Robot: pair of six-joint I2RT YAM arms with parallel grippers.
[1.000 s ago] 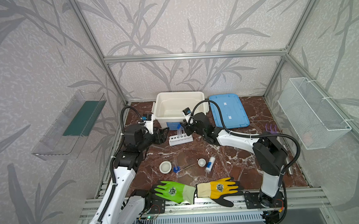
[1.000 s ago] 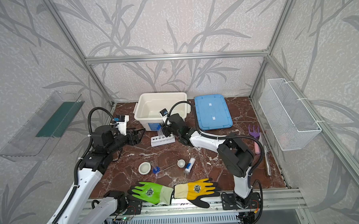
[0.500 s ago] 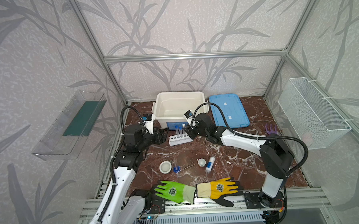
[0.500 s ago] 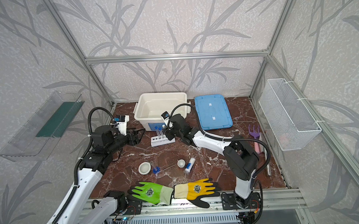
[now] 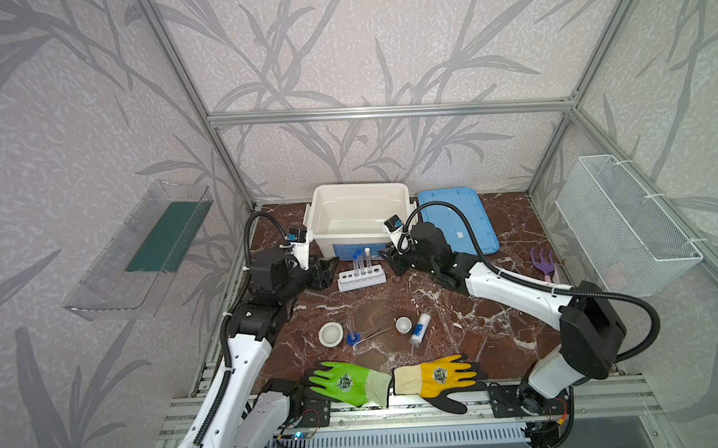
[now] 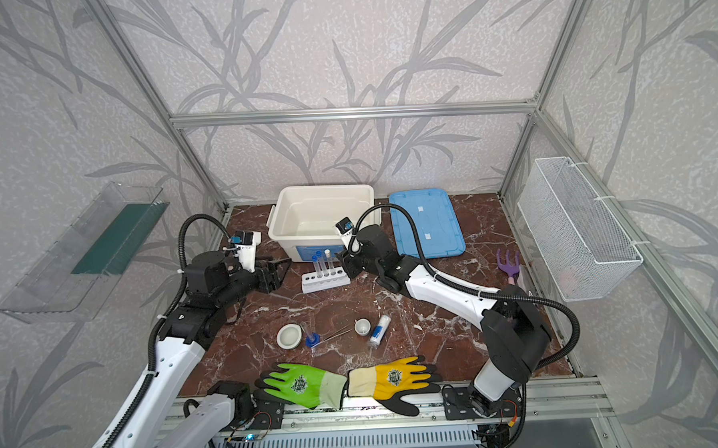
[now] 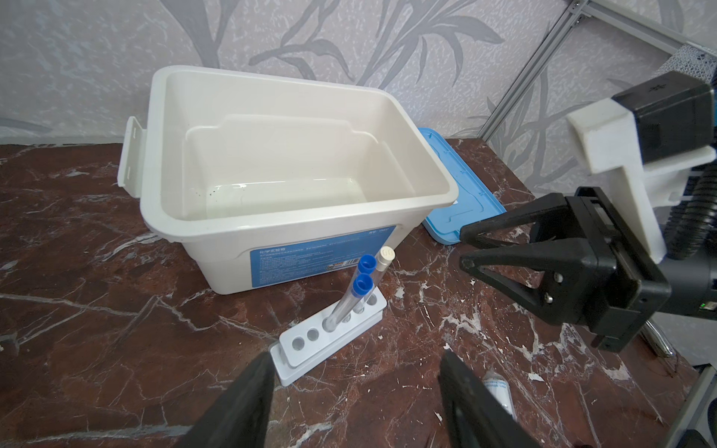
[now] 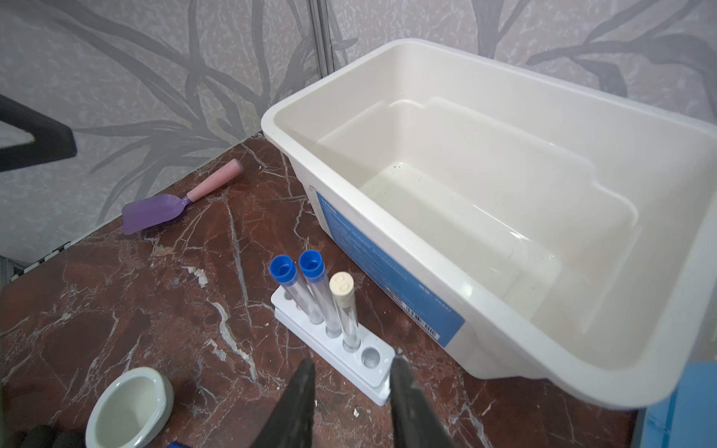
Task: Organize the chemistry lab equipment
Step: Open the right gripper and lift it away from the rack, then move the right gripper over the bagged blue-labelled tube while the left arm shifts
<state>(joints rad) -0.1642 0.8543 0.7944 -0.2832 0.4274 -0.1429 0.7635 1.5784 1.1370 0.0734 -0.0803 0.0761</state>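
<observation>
marbled counter [image 5: 394,302] bears a white six-hole rack [image 5: 362,279] of three capped test tubes [image 5: 362,263] between left gripper [image 5: 331,272], spread wide, and right gripper [image 5: 388,264], slightly parted.

both arms [image 5: 246,354] wear white link shells [image 5: 514,291], black joint housings [image 5: 589,335], ribbed black cables [image 5: 246,242], white camera brackets [image 7: 620,128], black triangular fingers [image 7: 516,267].
</observation>
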